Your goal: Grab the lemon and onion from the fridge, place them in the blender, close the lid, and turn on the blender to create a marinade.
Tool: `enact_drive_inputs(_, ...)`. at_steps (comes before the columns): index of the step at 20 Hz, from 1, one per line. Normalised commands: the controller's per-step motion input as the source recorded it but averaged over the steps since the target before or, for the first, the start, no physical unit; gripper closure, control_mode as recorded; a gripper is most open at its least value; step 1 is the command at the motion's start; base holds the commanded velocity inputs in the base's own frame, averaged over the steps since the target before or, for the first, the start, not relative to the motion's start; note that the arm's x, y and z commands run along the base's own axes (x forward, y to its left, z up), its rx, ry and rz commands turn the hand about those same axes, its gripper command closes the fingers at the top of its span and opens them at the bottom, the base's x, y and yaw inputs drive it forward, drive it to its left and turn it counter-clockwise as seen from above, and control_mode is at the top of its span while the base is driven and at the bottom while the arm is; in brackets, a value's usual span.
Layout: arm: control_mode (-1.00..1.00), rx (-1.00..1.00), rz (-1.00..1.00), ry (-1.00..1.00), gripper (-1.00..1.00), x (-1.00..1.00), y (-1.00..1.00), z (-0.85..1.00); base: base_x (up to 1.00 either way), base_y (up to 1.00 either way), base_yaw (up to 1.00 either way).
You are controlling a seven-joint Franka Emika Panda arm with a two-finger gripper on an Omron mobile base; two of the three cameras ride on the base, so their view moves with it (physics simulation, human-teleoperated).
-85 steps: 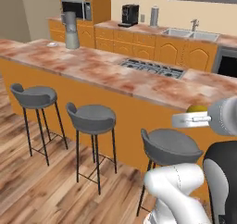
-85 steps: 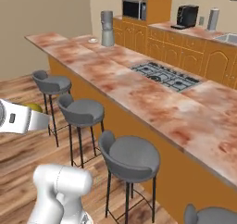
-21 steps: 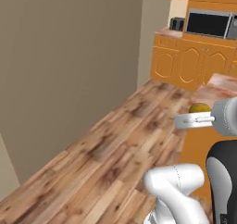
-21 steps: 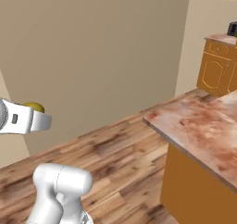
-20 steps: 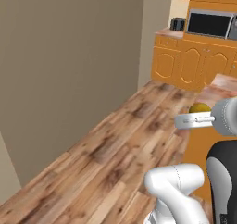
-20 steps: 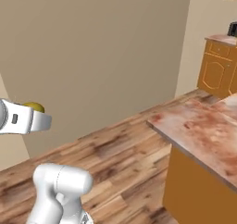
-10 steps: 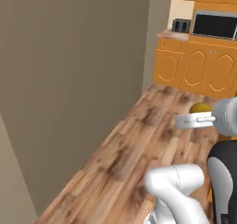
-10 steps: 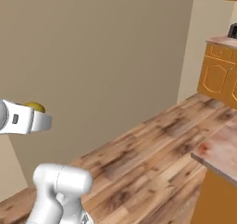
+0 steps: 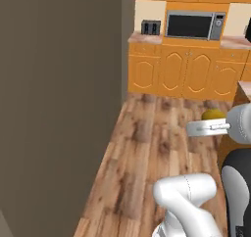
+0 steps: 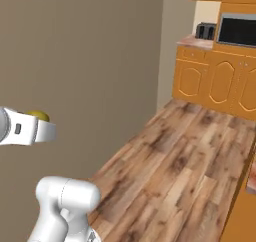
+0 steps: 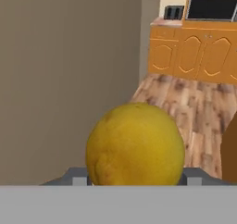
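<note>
A dull yellow lemon [image 11: 135,144] sits between my gripper's [image 11: 135,177] two dark fingertips, which are shut on its sides. In the left base view the lemon [image 9: 213,114] shows just above the white hand of the gripper [image 9: 208,124], held at mid height over the wooden floor. The right base view has the lemon [image 10: 38,116] peeking over the gripper [image 10: 44,128] at the left edge, in front of the wall. The fridge, onion, blender and lid are out of view.
A tall beige-grey wall [image 9: 54,94] fills the left side. Orange cabinets [image 9: 181,74] with a microwave [image 9: 195,25] and a dark toaster [image 9: 151,27] stand at the back. Wooden floor [image 10: 180,171] runs between them. An orange counter corner [image 10: 245,211] is at the right.
The whole picture has shifted as the base drives and turns: the wall and back cabinets now come closer. The lemon stays in the gripper, in the same place relative to the arm.
</note>
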Motion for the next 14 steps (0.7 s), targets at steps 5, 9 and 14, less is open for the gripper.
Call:
enact_drive_inputs(5,1.00,0.00,0.00,0.00,1.00,0.00,0.00,0.00,0.67,0.40,-0.65)
enact_drive_inputs(9,1.00,0.00,0.00,0.00,1.00,0.00,0.00,0.00,0.66,0.37,-0.67)
enact_drive_inputs(14,1.00,0.00,0.00,0.00,1.00,0.00,0.00,0.00,0.82,0.06,-0.61)
